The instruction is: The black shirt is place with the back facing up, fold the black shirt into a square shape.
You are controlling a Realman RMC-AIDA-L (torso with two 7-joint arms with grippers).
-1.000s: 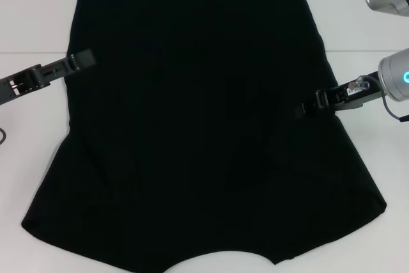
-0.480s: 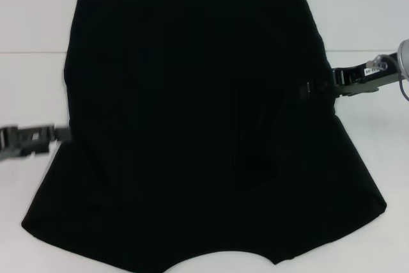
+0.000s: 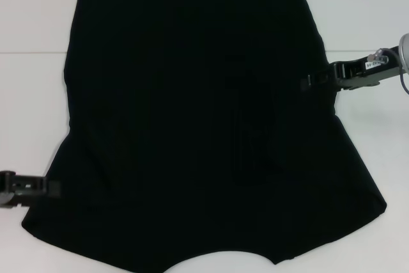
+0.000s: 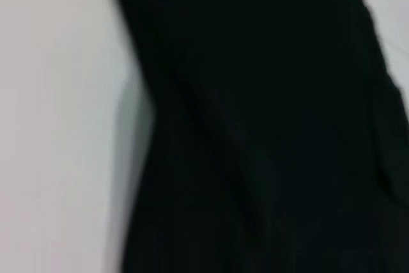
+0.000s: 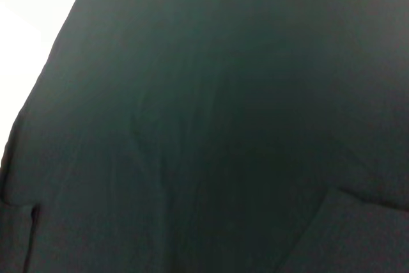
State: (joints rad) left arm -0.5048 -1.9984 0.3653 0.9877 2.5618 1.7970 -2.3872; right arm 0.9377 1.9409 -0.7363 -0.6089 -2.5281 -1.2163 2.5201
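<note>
The black shirt (image 3: 192,107) lies spread flat on the white table, plain side up, with its wide end nearest me. My left gripper (image 3: 54,188) sits low at the shirt's near-left corner, right at the cloth's edge. My right gripper (image 3: 307,83) reaches in over the shirt's right edge at mid height. In the left wrist view the black shirt (image 4: 268,132) borders bare table. The black shirt (image 5: 223,126) fills nearly the whole right wrist view.
The white table (image 3: 32,94) shows bare on both sides of the shirt, and the table (image 3: 364,126) is also bare below the right arm. The shirt's near hem runs close to the table's front edge.
My left gripper has travelled from the shirt's upper left edge down to its near-left corner. The right gripper has shifted slightly away from me along the right edge. The shirt's outline is unchanged.
</note>
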